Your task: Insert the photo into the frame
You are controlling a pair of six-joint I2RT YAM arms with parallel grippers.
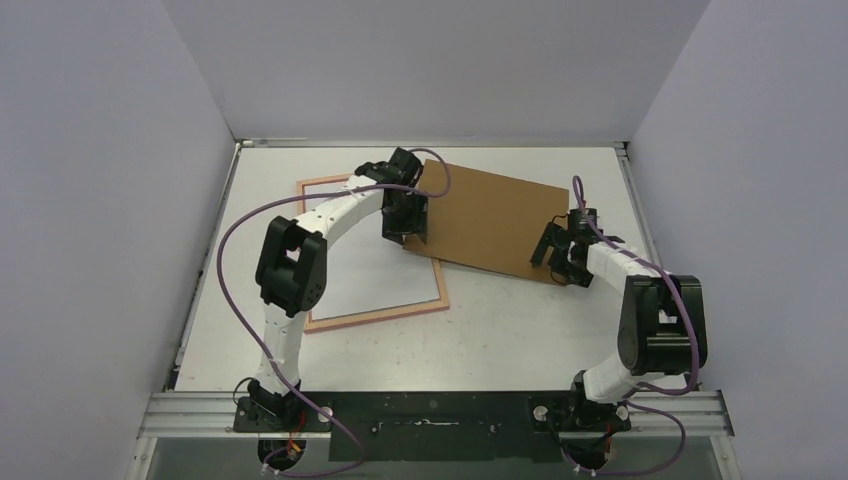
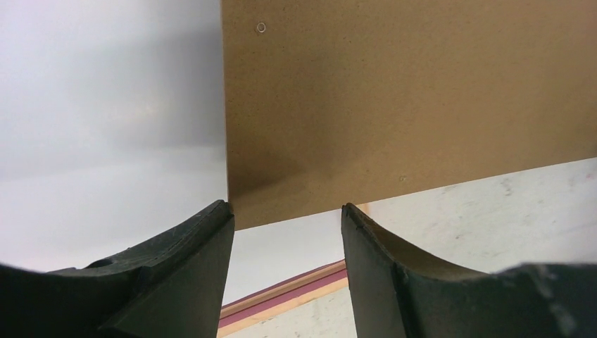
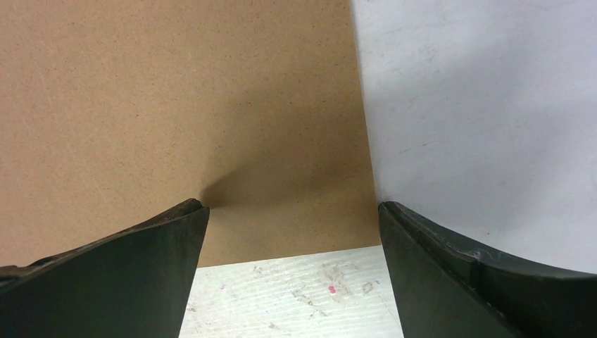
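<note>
So, going from the left: the frame (image 1: 380, 313) lies flat on the counter (image 1: 520, 330), left of centre, with the left arm arching over it. Inside it there's a smooth, glossy white sheet (image 1: 385, 275). It could be the photo lying face down, but honestly I can't tell.

In the left wrist view, that same white sheet (image 2: 105, 176) fills the left side. A strip of the frame's (image 2: 296, 289) pink and pale wood rail runs between the fingers at the bottom.

The left pincer (image 1: 415, 225) sits at the frame's upper right corner, right by the left edge of the brown backing board (image 1: 490, 220). From its own camera, the left pincer (image 2: 288, 218) is roughly half open with nothing clamped. The board's (image 2: 408, 105) near corner sits just past the left fingertip, and I can't say whether they touch.

The board itself lies tilted across the middle of the counter. Its lower left corner overlaps the frame's right rail, and the rest rests on the scuffed counter (image 2: 493, 211).

Over on the right, the right pincer (image 1: 558, 258) is at the board's lower right corner. In the wrist view, the right pincer (image 3: 292, 208) is spread wide and holding nothing. The board's (image 3: 176, 105) corner shows in the gap just beyond the fingertips, with bare counter (image 3: 281, 296) in front of it.
</note>
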